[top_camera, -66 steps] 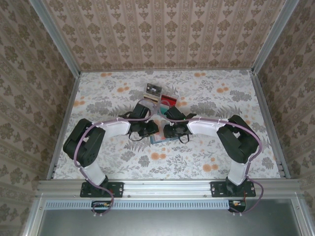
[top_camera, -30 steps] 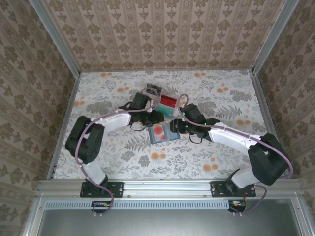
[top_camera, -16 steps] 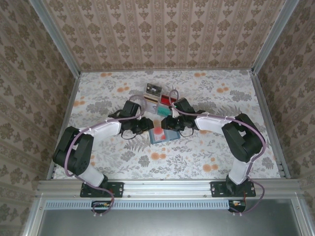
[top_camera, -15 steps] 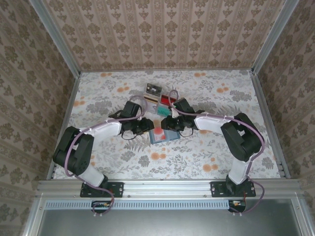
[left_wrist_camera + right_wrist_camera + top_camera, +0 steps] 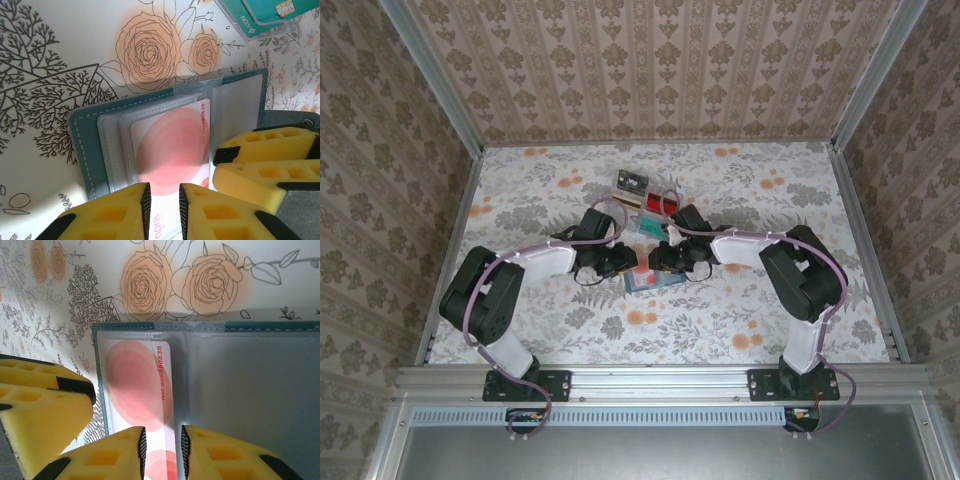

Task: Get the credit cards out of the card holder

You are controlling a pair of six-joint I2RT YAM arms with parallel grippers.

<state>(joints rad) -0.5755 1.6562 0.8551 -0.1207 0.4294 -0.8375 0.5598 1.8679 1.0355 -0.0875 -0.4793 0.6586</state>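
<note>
The slate-blue card holder (image 5: 84,150) lies open on the floral table, its clear sleeves facing up. A white credit card with a pink-red disc (image 5: 172,147) sits in a sleeve, its printed number along one edge. My left gripper (image 5: 164,192) hovers over that card, jaws a narrow gap apart, with the card showing flat beneath the gap. My right gripper (image 5: 163,436) is just as narrow, straddling the card (image 5: 135,382) at its numbered edge beside the holder's empty sleeve (image 5: 250,390). From above, both grippers (image 5: 625,262) (image 5: 660,262) meet over the holder (image 5: 650,282).
A clear plastic tray (image 5: 645,215) with a red and a teal card stands just behind the holder; its teal card (image 5: 260,12) is close by. A dark card (image 5: 632,181) lies further back. The right gripper's yellow fingers (image 5: 265,150) crowd the holder's right panel.
The right gripper turned and the left gripper barely moved; both still sit over the holder, covering its card from above. The right gripper's jaws have narrowed.
</note>
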